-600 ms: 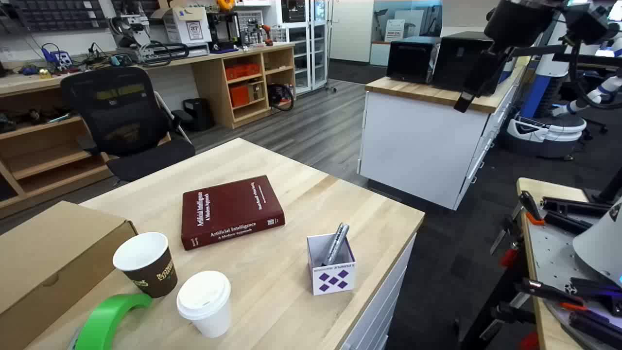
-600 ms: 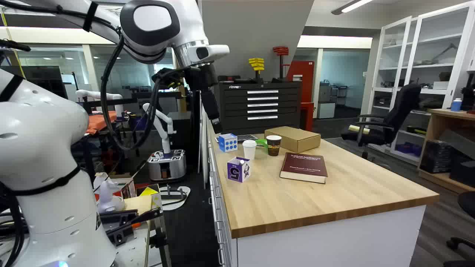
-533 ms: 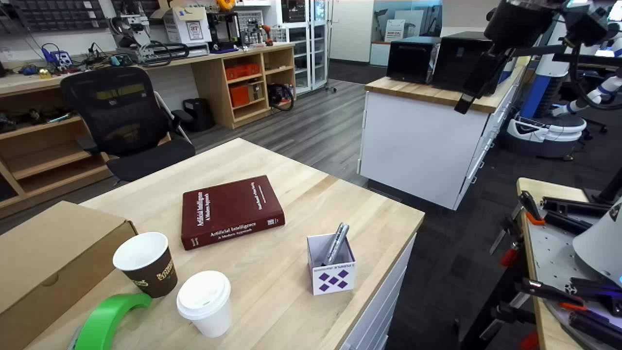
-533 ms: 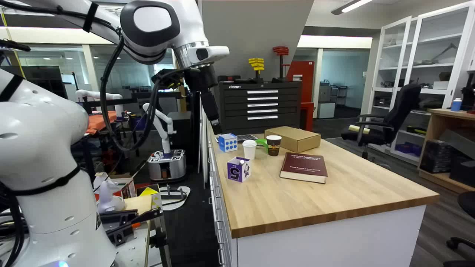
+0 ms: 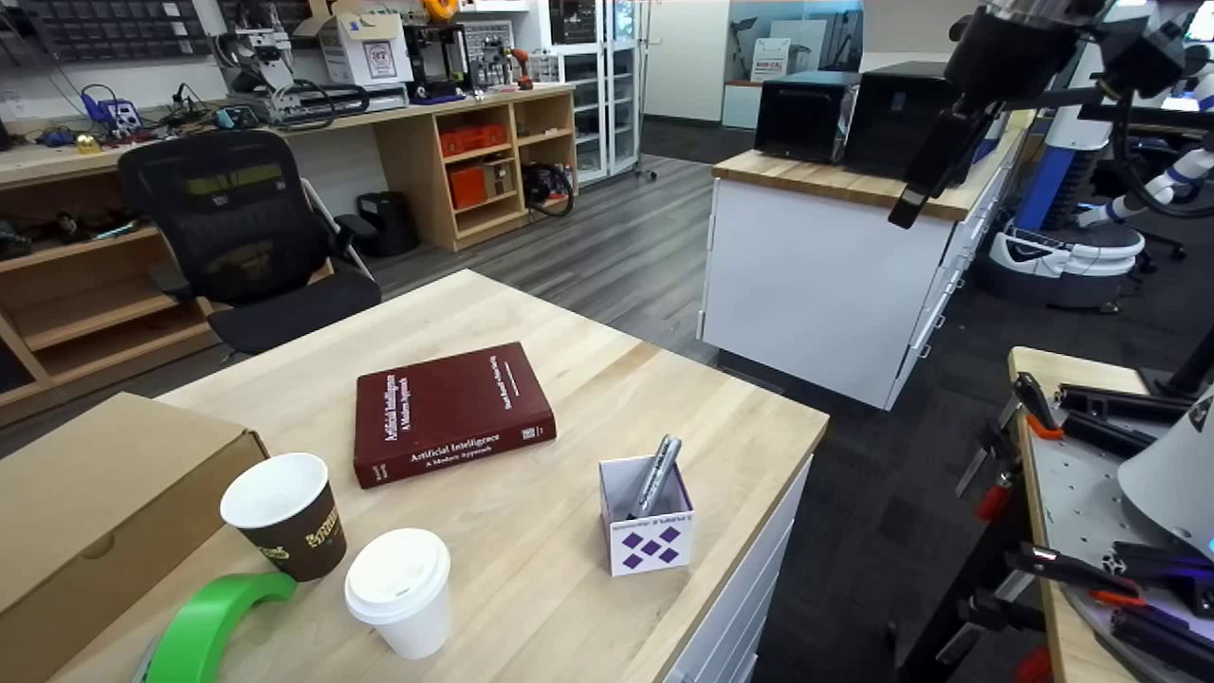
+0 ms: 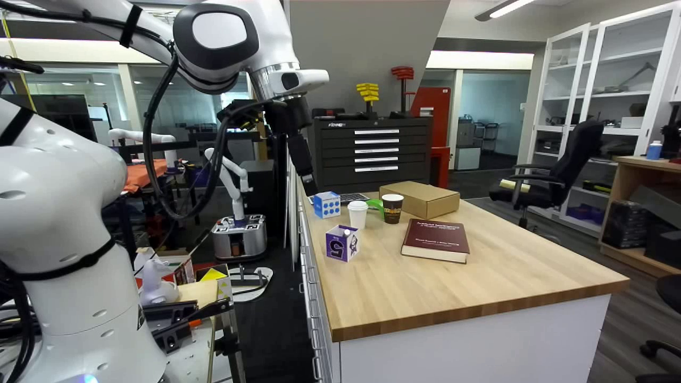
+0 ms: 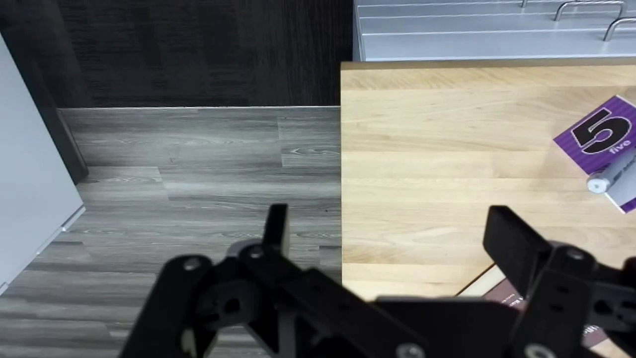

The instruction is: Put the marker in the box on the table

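The marker (image 5: 656,476) leans inside the small white box (image 5: 651,547), its upper end sticking out above the rim; its lower end is hidden by the walls. The box stands on the pale wood table (image 5: 531,579) near its edge. In an exterior view the box (image 6: 336,244) shows a purple side with a 5, and the marker's tip (image 6: 347,232) shows. In the wrist view the marker (image 7: 616,174) and the box (image 7: 594,132) are at the right edge, partly cut off. My gripper (image 7: 387,219) is open and empty, high above and apart from the box.
A dark red book (image 5: 455,413) lies on the table. A white lidded cup (image 5: 398,593), a brown cup (image 5: 285,517), a green object (image 5: 204,626) and a big brown cardboard box (image 5: 114,512) stand beyond. A blue-marked box (image 6: 326,205) stands near the table's edge.
My gripper has moved down very slightly. The marker, the box and the other things on the table have not moved.
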Robot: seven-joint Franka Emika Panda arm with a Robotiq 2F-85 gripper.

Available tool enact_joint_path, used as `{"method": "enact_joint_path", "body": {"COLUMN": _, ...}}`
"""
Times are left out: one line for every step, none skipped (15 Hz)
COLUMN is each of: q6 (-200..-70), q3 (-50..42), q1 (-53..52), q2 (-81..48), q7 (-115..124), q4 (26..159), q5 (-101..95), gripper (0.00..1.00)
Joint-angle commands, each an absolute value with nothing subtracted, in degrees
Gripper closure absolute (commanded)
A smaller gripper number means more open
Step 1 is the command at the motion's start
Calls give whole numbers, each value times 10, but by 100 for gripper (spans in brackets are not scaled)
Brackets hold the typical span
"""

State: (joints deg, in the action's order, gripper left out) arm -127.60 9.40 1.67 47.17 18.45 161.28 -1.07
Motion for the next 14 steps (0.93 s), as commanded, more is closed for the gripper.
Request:
{"method": "enact_joint_path", "body": {"q6": -1274, "q3": 94, "q1": 17, "q2": 472, "q7": 184, "q4": 1611, "q5": -11, "gripper": 0}}
{"method": "enact_joint_path", "body": {"q6": -1274, "q3": 94, "q1": 17, "q2": 472, "q7": 184, "q4": 1611, "q5": -11, "gripper": 0}}
{"method": "enact_joint_path", "body": {"q6": -1274, "q3": 94, "q1": 17, "q2": 472, "q7": 184, "q4": 1611, "q5": -11, "gripper": 0}}
{"method": "enact_joint_path", "body": {"q6": -1274, "q3": 94, "q1": 17, "q2": 472, "q7": 184, "q4": 1611, "q5": -11, "gripper": 0}}
{"method": "enact_joint_path", "body": {"q6": -1274, "q3": 94, "q1": 17, "q2": 472, "q7": 184, "q4": 1611, "q5": -11, "gripper": 0}}
{"method": "enact_joint_path", "body": {"q6": -1275, "q3": 94, "q1": 17, "q2": 471, "q7": 182, "q4": 1609, "q5": -11, "gripper": 0}}
{"method": "enact_joint_path", "body": {"q6": -1275, "q3": 93, "q1": 16, "q2": 471, "q7": 179, "q4": 1608, "q5": -13, "gripper": 0}}
{"method": "enact_joint_path", "body": {"q6": -1273, "q3": 92, "q1": 15, "q2": 470, "q7": 177, "q4": 1606, "q5": -12, "gripper": 0}}
{"method": "enact_joint_path", "body": {"q6": -1276, "q3": 88, "q1": 10, "q2": 469, "q7": 170, "q4": 1606, "q5": -8, "gripper": 0}}
{"method": "enact_joint_path", "body": {"q6": -1277, "q3": 84, "q1": 4, "q2": 468, "q7": 161, "q4": 1605, "q5": -4, "gripper": 0}}
{"method": "enact_joint_path", "body": {"q6": -1276, "q3": 80, "q1": 0, "q2": 468, "q7": 154, "q4": 1604, "q5": -1, "gripper": 0}}
{"method": "enact_joint_path", "body": {"q6": -1276, "q3": 79, "q1": -3, "q2": 468, "q7": 148, "q4": 1604, "q5": 0, "gripper": 0}}
{"method": "enact_joint_path", "body": {"q6": -1275, "q3": 75, "q1": -8, "q2": 467, "q7": 138, "q4": 1604, "q5": 4, "gripper": 0}}
{"method": "enact_joint_path", "body": {"q6": -1276, "q3": 71, "q1": -14, "q2": 467, "q7": 128, "q4": 1604, "q5": 8, "gripper": 0}}
